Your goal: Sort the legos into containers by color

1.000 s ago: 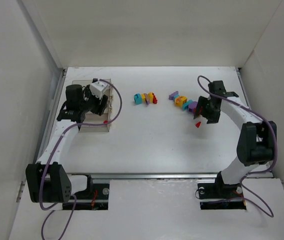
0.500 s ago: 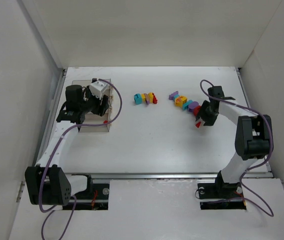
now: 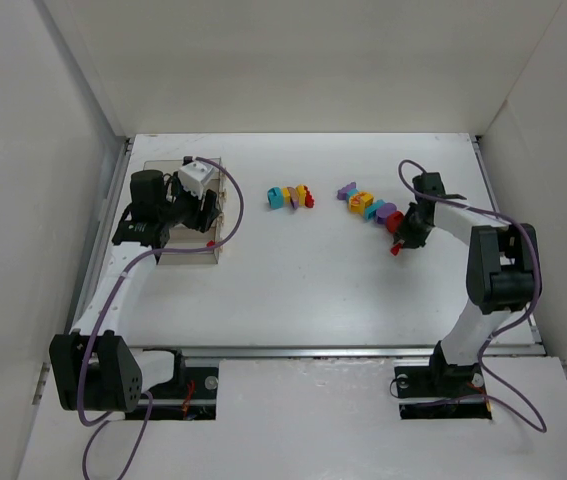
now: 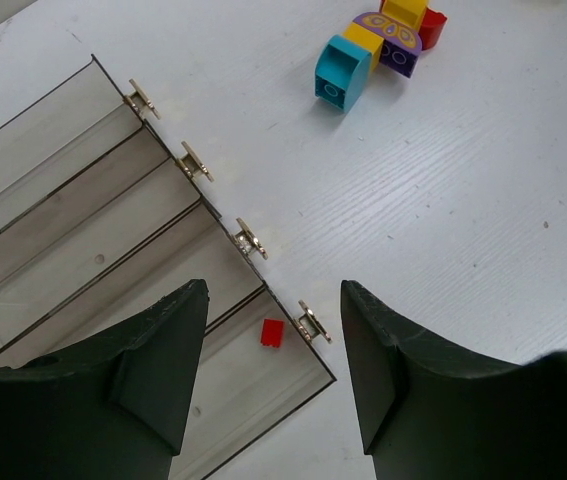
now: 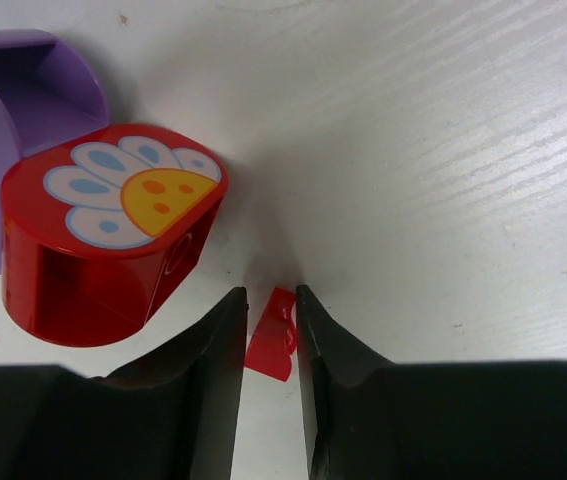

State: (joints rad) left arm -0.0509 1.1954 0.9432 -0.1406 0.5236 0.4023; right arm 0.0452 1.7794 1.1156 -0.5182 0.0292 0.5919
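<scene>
Right hand (image 5: pixel 271 298): clenched on the small red lego (image 5: pixel 269 350), low on the table (image 3: pixel 293 300) toward its right edge. This is the piece nearest the arms.
Slip risk: the piece is thin and caught by its sides only (barely a sliver between the fingers). I'd guess it could twist or squirt out on the lift.
Daisy brick (image 5: pixel 103 230): red, with a flower print, just beside one finger. A crooked lift could nudge it into the purple brick (image 5: pixel 23 110) touching it behind.
Left hand (image 4: pixel 273 295): released and holding nothing, it hangs over the containers (image 4: pixel 53 190) at the left edge, toward the far-left corner.
Binned red brick (image 4: pixel 273 332): it lies in the compartment closest to the table's middle. The other three look bare.
Wrong-bin risk: the compartments are narrow and clear-walled, so a drop from high up might bounce next door.
Crowding risk: the left arm sits over the bins, so the right arm could foul it on arriving there.
Loose legos (image 3: pixel 291 196): two clusters farther back, one mid-table and one rightward.
Right wrist view: it alone shows the pinch and the flower print.
Left wrist view: it shows inside the bins.
Overhead view: it alone shows both arms and the open stretch between the piles and the bins.
</scene>
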